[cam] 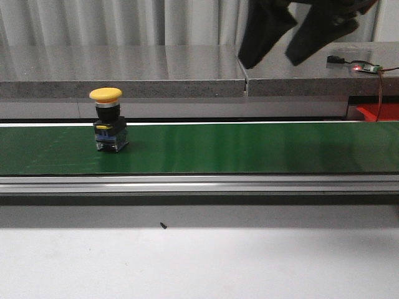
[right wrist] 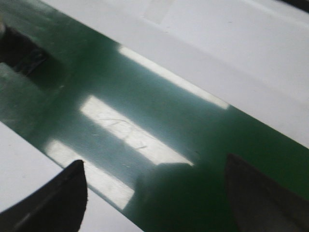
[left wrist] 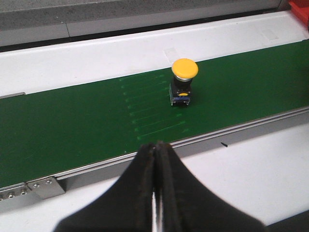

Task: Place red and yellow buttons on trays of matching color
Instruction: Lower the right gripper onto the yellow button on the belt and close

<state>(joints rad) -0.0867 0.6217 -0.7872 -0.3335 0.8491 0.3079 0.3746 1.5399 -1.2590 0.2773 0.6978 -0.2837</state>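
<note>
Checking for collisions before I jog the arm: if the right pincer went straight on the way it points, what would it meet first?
Probably the bare green conveyor belt: the open right pincer points down at it with nothing between, though depth is unclear.

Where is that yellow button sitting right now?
In the front view the yellow button stands upright on the left part of the green belt; the left wrist view shows it beyond the shut left pincer, untouched.
</note>
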